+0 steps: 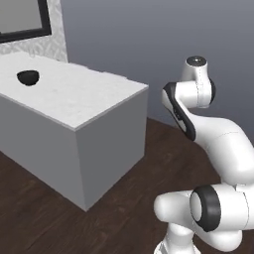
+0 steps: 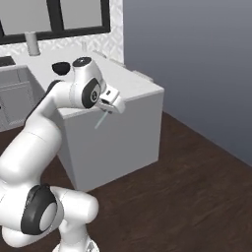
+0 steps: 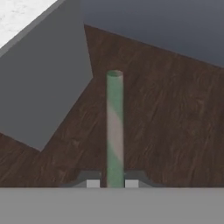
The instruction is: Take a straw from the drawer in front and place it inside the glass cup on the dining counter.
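My gripper (image 3: 112,183) is shut on the straw (image 3: 114,131), a thin green-and-pale striped tube that runs straight out from between the two fingertips (image 3: 92,183). In the right base view the gripper (image 2: 109,105) hangs just off the near corner of the dining counter (image 2: 140,88), and the straw (image 2: 102,119) slants down from it in front of the counter's grey side. The counter's white marble top (image 1: 74,96) carries a faint clear shape (image 2: 84,47) at its far end, possibly the glass cup. The drawer is out of view.
A dark bowl (image 1: 28,77) sits on the counter's far part, also seen as the bowl (image 2: 60,67). A white paper-towel roll (image 2: 32,43) stands by the black-framed window. Dark wood floor (image 2: 187,172) spreads open to the right of the counter. Grey cabinets (image 2: 15,98) are at the left.
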Motion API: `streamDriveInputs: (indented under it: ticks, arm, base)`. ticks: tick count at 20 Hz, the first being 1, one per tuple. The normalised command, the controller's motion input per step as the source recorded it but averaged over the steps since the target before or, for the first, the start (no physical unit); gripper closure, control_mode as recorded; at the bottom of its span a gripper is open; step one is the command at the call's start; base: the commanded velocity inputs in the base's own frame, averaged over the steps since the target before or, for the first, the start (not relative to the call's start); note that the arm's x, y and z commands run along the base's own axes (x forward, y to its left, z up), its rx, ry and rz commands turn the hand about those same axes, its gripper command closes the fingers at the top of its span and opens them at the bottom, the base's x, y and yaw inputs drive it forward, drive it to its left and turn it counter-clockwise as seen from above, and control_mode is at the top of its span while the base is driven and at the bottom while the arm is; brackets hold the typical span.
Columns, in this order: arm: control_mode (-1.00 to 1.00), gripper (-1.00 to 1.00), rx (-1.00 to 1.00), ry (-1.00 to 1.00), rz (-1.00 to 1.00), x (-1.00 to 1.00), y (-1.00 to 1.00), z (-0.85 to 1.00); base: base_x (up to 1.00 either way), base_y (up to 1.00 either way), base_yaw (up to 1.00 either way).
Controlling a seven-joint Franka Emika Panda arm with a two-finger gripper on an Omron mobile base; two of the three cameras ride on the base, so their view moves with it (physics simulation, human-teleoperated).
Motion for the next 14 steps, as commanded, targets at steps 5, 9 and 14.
streamDriveInputs:
  ticks: [5, 9, 14]
  arm:
    - [1.0, 1.0, 0.0, 0.0, 0.0, 0.0, 0.0, 0.0]
    - [1.0, 1.0, 0.0, 0.0, 0.0, 0.0, 0.0, 0.0]
    - [1.0, 1.0, 0.0, 0.0, 0.0, 0.0, 0.0, 0.0]
  base:
    - [1.0, -0.41, 0.01]
    - [1.0, -0.6, 0.07]
    - [1.0, -0.64, 0.23]
